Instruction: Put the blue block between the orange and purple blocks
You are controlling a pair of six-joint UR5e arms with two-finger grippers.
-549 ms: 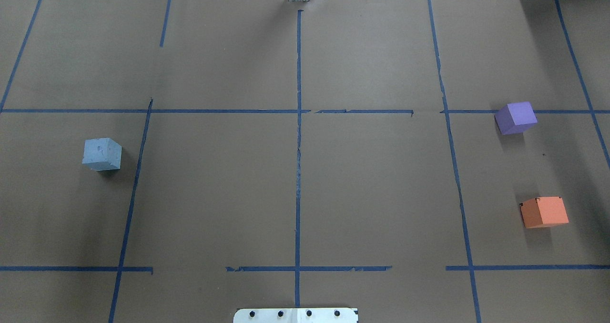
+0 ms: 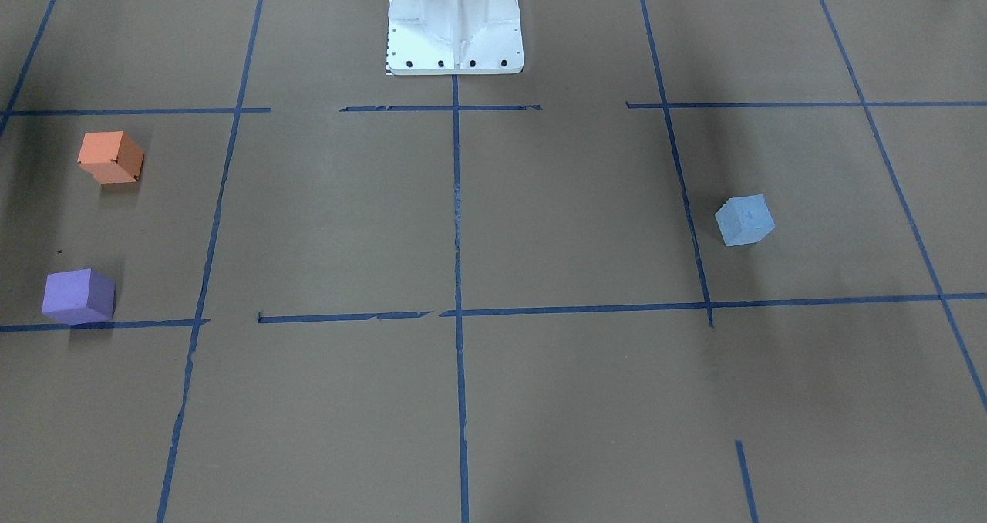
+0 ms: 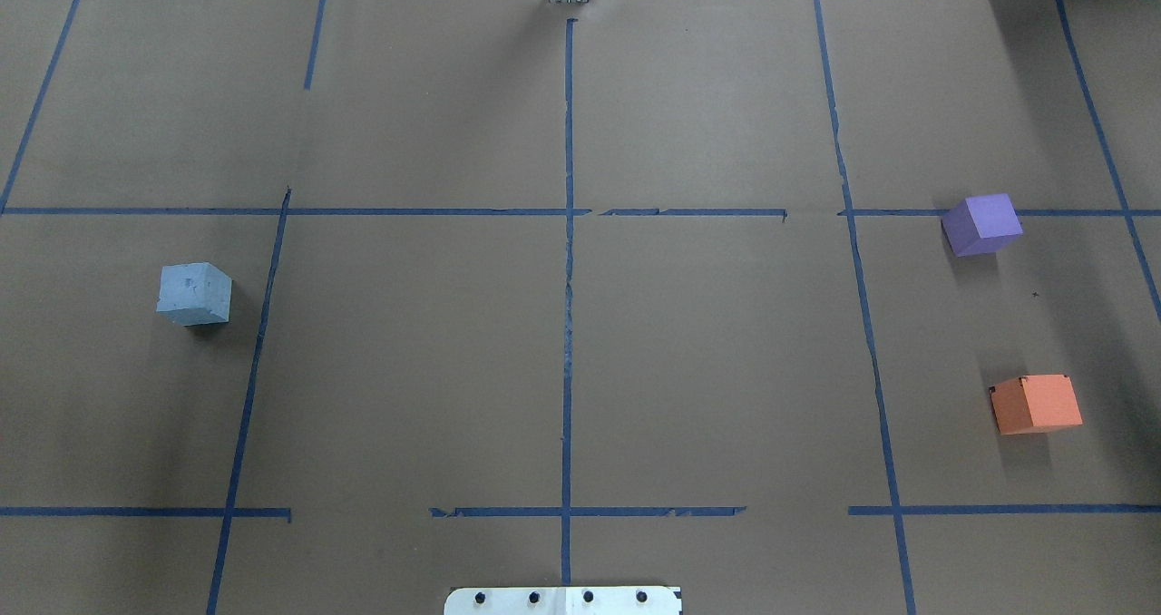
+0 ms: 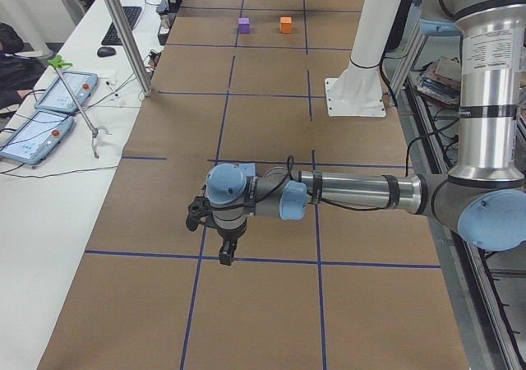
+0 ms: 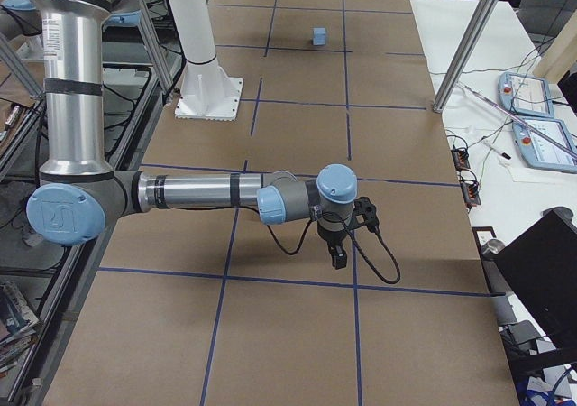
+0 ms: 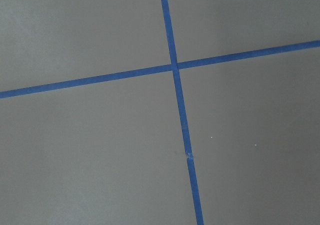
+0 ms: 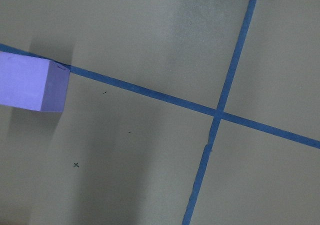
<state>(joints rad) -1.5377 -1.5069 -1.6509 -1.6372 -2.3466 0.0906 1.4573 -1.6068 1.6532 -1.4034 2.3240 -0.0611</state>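
Observation:
The blue block [image 3: 193,294] sits alone on the brown table's left part; it also shows in the front view [image 2: 744,220] and far off in the right side view [image 5: 319,35]. The purple block [image 3: 981,224] and the orange block [image 3: 1036,404] stand on the right part with a gap between them. The purple block's corner shows in the right wrist view [image 7: 30,83]. My left gripper [image 4: 223,251] shows only in the left side view and my right gripper [image 5: 338,257] only in the right side view. Both hang above the table, and I cannot tell whether they are open or shut.
Blue tape lines [image 3: 568,279] divide the brown paper into a grid. The robot's white base plate [image 3: 562,600] sits at the near middle edge. Teach pendants [image 4: 49,107] and cables lie on the white bench beyond the far edge.

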